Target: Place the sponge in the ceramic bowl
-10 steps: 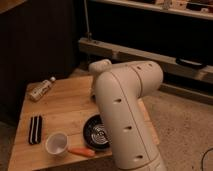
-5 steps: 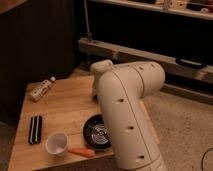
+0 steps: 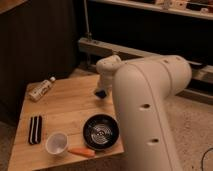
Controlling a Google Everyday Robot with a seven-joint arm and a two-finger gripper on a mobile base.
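Note:
The ceramic bowl [image 3: 100,131], black with pale swirl lines, sits near the front edge of the wooden table [image 3: 70,107]. My gripper [image 3: 101,93] hangs from the white wrist over the table's back right part, a little behind and above the bowl. A small dark blue piece, the sponge [image 3: 100,94], shows at its tip and appears held. The big white arm hides most of the gripper.
A small white cup [image 3: 56,143] and an orange carrot [image 3: 81,151] lie by the front edge. To the left is a black-and-white striped oblong item [image 3: 35,129], and a bottle [image 3: 41,89] lies at the back left corner. Dark shelving stands behind.

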